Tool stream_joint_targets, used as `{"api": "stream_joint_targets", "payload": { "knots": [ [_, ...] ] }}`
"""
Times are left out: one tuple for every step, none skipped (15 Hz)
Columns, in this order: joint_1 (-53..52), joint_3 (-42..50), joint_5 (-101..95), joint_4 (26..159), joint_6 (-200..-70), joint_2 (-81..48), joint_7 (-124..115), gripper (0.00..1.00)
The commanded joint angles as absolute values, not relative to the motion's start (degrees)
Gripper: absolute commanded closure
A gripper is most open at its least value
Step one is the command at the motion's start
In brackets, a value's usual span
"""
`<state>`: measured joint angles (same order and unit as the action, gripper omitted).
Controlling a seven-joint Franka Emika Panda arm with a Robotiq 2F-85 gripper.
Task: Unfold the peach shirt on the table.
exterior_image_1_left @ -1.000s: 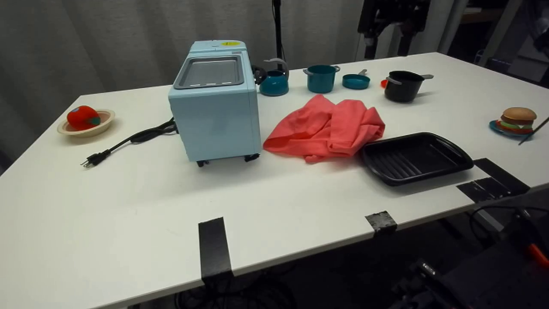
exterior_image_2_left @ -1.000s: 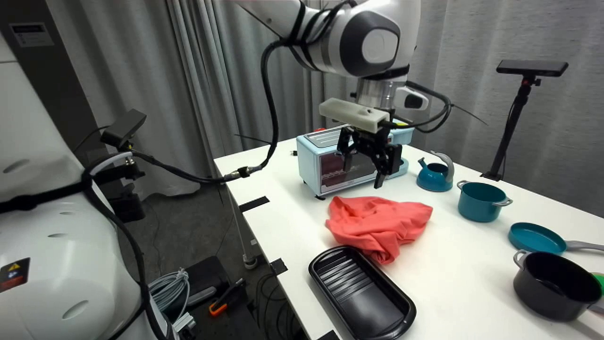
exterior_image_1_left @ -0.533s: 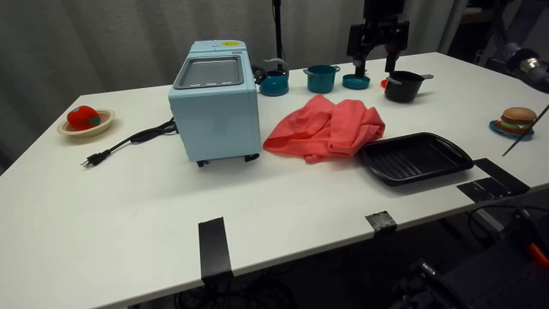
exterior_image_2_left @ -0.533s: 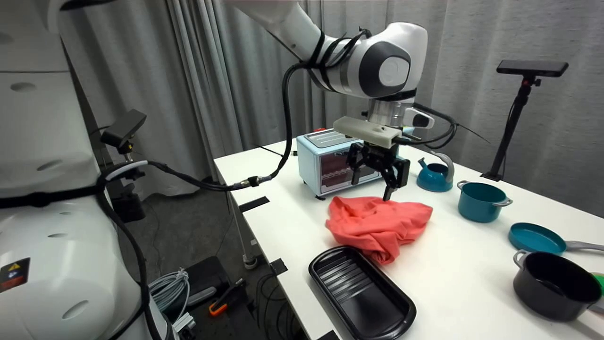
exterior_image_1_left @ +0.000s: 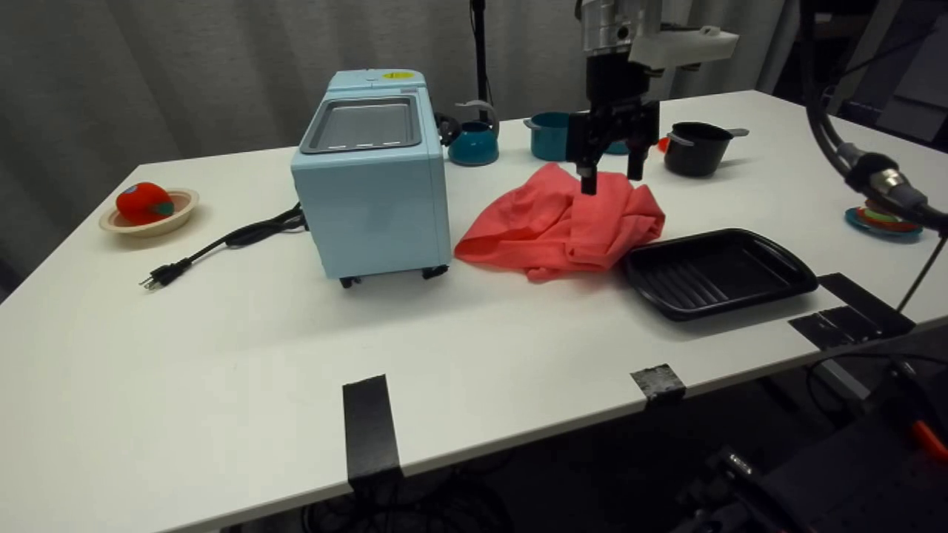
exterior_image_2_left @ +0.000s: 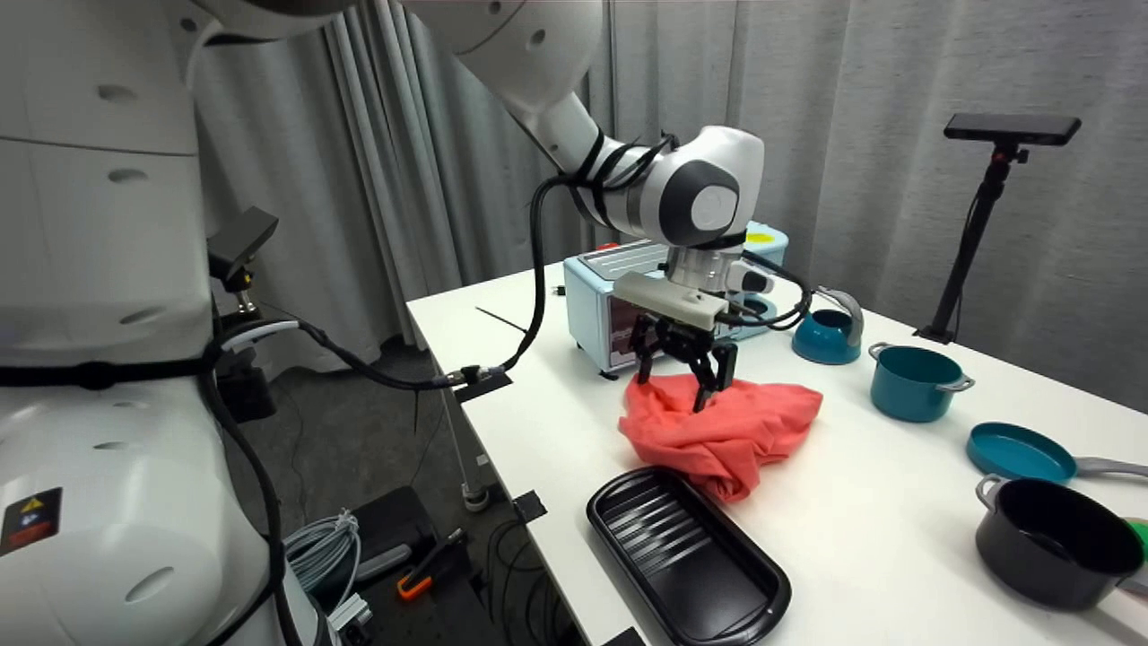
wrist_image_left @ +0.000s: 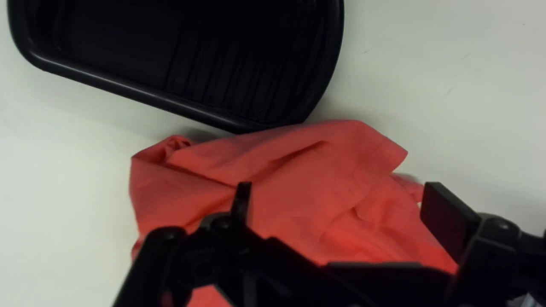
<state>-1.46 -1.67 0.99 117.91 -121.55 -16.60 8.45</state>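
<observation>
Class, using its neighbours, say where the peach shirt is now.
In an exterior view, the peach shirt lies right of centre, between the light-blue toaster oven on its left and the black tray on its right.

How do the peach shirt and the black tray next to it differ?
Colour: the peach shirt is pinkish-red, while the tray is glossy black.
Form: the shirt lies crumpled in loose folds; the tray is a rounded oblong with a raised rim and ribs across part of its floor.
Overhead: the open gripper is above the shirt, not the tray.
Shared: both rest on the white table.
</observation>
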Motion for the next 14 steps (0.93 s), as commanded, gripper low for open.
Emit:
{"api": "stream_joint_targets", "payload": {
  "knots": [
    [-2.6, -3.2, -1.3, 116.6, -124.0, -22.5, 9.6, 0.00],
    [-2.7, -3.3, -1.7, 115.4, -123.3, -23.9, 9.7, 0.00],
    [-2.8, -3.5, -2.1, 114.9, -123.1, -25.3, 9.8, 0.00],
    [-2.9, -3.7, -2.4, 114.8, -123.0, -26.2, 9.9, 0.00],
    [-3.0, -3.8, -2.8, 114.3, -122.9, -27.3, 9.9, 0.00],
    [-3.1, -4.0, -3.2, 114.2, -123.2, -28.0, 9.8, 0.02],
    [-3.2, -4.0, -3.5, 113.8, -123.0, -28.7, 9.8, 0.26],
    [-3.1, -4.1, -3.7, 113.3, -122.8, -29.4, 9.9, 0.26],
    [-3.1, -4.2, -3.7, 112.9, -122.7, -29.9, 10.0, 0.32],
    [-3.0, -4.2, -3.8, 112.1, -122.2, -30.4, 10.2, 0.39],
    [-2.9, -4.1, -3.8, 111.7, -122.0, -30.7, 10.3, 0.48],
    [-3.0, -4.0, -4.0, 111.3, -122.0, -30.9, 10.4, 0.55],
    [-2.9, -4.0, -4.2, 111.0, -121.9, -31.0, 10.5, 0.62],
    [-3.0, -4.0, -4.2, 111.5, -122.7, -30.9, 10.3, 0.71]
  ]
}}
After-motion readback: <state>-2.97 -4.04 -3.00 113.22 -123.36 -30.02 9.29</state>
